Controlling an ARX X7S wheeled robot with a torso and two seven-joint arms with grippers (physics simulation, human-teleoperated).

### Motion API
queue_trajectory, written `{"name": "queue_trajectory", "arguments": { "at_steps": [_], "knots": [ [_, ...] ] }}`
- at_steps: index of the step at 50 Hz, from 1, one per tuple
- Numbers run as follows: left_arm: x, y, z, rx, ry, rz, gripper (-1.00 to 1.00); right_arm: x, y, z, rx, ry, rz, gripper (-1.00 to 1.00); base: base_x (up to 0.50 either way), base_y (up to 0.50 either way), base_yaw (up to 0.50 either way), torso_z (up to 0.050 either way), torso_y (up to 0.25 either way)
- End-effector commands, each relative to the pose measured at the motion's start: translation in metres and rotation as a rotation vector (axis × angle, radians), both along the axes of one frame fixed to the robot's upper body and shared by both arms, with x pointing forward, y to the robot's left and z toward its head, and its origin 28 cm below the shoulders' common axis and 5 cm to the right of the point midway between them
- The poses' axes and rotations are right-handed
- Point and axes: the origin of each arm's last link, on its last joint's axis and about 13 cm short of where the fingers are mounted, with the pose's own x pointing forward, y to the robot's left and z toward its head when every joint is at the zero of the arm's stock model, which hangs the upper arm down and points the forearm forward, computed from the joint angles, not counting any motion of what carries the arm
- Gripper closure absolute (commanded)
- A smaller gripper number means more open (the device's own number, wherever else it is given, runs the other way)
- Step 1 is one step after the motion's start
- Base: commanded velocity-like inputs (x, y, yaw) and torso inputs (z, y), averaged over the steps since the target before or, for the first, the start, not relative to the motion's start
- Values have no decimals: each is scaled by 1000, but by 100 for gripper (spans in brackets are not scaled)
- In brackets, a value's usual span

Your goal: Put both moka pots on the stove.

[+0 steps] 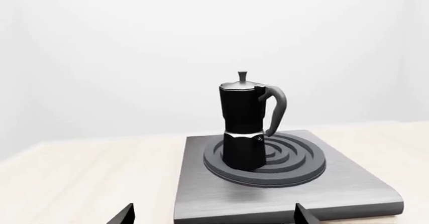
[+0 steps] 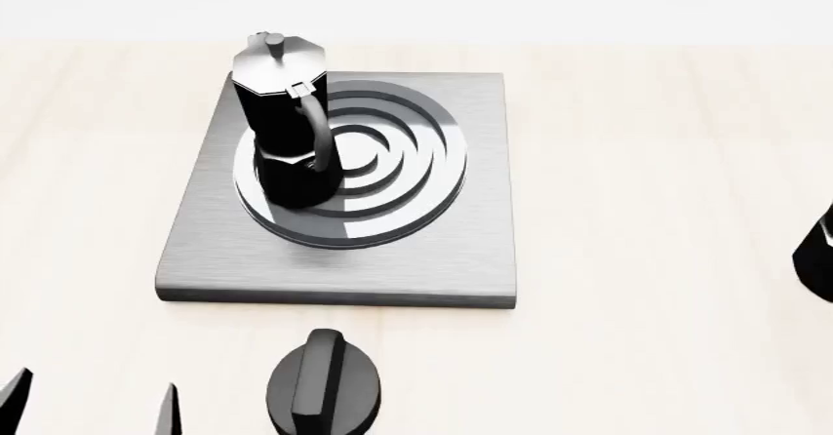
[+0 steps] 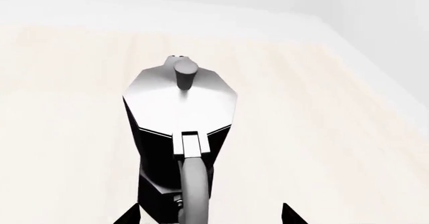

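One pot stands upright on the stove burner. The other pot stands on the worktop, between the spread right tool fingertips. The left tool hangs open, empty.

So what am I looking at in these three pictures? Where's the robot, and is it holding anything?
These are computer-rendered pictures from a simulated two-armed robot, which you barely see because the cameras ride on it. One camera sits on its head, looking down at a pale wooden table. There a coffee pot stands upright on the ring burner of a flat grey stove, with a black knob lying nearer the robot.

The other two cameras sit by each arm's gripper. The left gripper, of which only the dark fingertips show, faces that pot from a distance, open and empty. The right gripper looks down on a second coffee pot standing on the bare table; its fingertips flank the pot's handle, but nothing is gripped.
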Motion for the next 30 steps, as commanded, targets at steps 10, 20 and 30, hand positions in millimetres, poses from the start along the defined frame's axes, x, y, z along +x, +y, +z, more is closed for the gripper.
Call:
{"name": "queue_trajectory", "arguments": {
  "at_steps": [10, 20, 30],
  "knots": [
    [1, -1, -2, 1, 3, -5, -100, 16, 3, -12, 3, -11, 9, -100, 0, 0, 0, 0, 0],
    [1, -2, -3, 3, 6, -6, -100, 22, 4, -18, 2, -22, 5, -100, 0, 0, 0, 0, 0],
    [1, -2, -4, 5, 7, -7, -100, 18, 4, -25, 12, -16, -11, 100, 0, 0, 0, 0, 0]
  ]
}}
